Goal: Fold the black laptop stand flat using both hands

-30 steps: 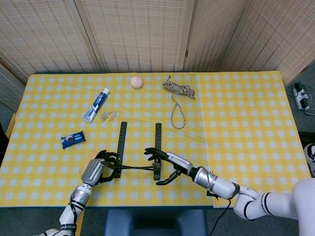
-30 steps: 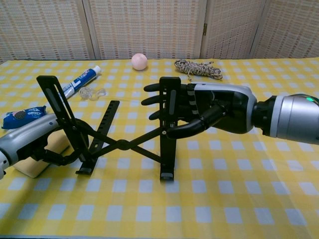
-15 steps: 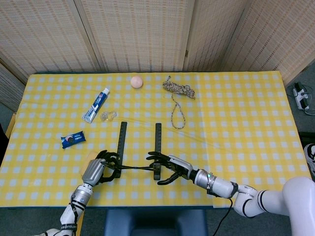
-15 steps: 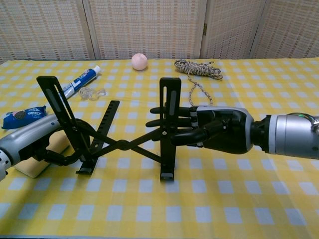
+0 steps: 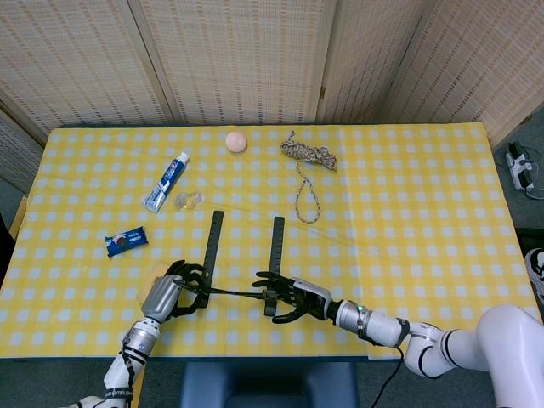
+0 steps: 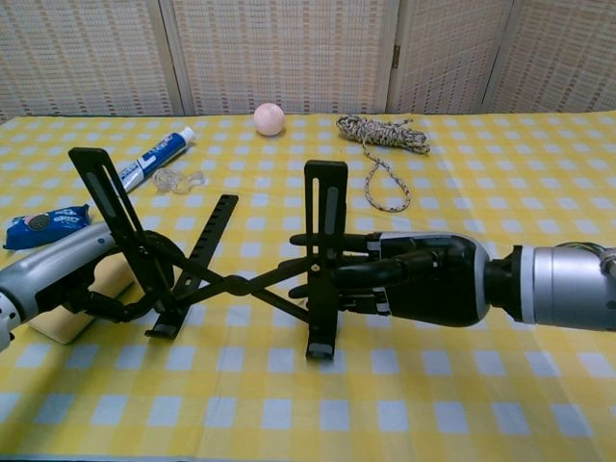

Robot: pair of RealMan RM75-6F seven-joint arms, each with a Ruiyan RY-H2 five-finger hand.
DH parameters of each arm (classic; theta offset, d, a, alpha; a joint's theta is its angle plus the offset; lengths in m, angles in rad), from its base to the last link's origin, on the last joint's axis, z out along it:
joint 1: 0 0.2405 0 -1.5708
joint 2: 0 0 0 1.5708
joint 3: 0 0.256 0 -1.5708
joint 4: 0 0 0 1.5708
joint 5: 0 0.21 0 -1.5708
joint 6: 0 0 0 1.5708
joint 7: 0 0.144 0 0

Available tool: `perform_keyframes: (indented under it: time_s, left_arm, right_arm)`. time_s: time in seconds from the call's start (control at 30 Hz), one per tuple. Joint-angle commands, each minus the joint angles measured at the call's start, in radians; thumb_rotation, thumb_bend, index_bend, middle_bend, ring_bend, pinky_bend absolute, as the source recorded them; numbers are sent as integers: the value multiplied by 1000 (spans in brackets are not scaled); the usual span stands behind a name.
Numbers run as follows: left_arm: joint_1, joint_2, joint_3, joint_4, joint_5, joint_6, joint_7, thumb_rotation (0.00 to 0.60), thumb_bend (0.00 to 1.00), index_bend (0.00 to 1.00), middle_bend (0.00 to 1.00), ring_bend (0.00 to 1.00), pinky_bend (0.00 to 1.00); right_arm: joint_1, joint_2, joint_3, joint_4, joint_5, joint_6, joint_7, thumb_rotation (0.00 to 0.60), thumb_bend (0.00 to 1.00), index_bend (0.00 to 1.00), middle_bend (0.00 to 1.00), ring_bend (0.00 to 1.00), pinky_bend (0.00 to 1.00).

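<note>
The black laptop stand (image 5: 240, 263) stands unfolded near the table's front edge, two slotted bars raised and crossed struts (image 6: 236, 283) between them. My left hand (image 5: 168, 294) grips the foot of the left bar (image 6: 114, 217), fingers curled round it. My right hand (image 6: 419, 279) reaches in from the right, low on the right bar (image 6: 324, 226). Its fingers (image 6: 322, 239) pass behind that bar and the thumb lies in front, so it is open round the bar. In the head view the right hand (image 5: 295, 298) sits at the bar's near end.
A yellow sponge (image 6: 60, 318) lies under my left hand. Behind the stand lie a toothpaste tube (image 5: 167, 181), a small clear item (image 5: 187, 201), a blue snack packet (image 5: 126, 241), a pink ball (image 5: 236, 141) and a coiled rope (image 5: 308, 163). The yellow checked cloth (image 5: 425, 212) covers the table.
My right hand has dropped lower and stayed open round the right bar, which has shifted and tilted slightly. My left hand has kept its grip on the left bar.
</note>
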Motion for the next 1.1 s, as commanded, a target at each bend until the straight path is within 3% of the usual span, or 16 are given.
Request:
perform_keyframes:
  time_s: [0.03, 0.27, 0.5, 1.1]
  left_arm:
    - [2, 4, 3, -5, 8, 5, -3, 600, 498, 513, 285, 211, 111]
    - [3, 30, 19, -42, 44, 17, -6, 600, 476, 404, 278, 185, 99]
    - [1, 72, 36, -81, 76, 22, 10, 600, 441, 193, 168, 78, 62]
    - [35, 157, 63, -140, 185, 134, 3, 600, 414, 95, 68, 0, 19]
  right_arm:
    - [-4, 4, 4, -1, 3, 15, -43, 600, 183, 0, 120, 166, 23]
    - [-12, 49, 31, -61, 14, 47, -228, 600, 183, 0, 120, 166, 23]
    - [-21, 91, 82, -151, 63, 47, -458, 600, 182, 0, 115, 167, 22]
    - [-23, 62, 254, -200, 303, -62, -835, 600, 183, 0, 106, 142, 22]
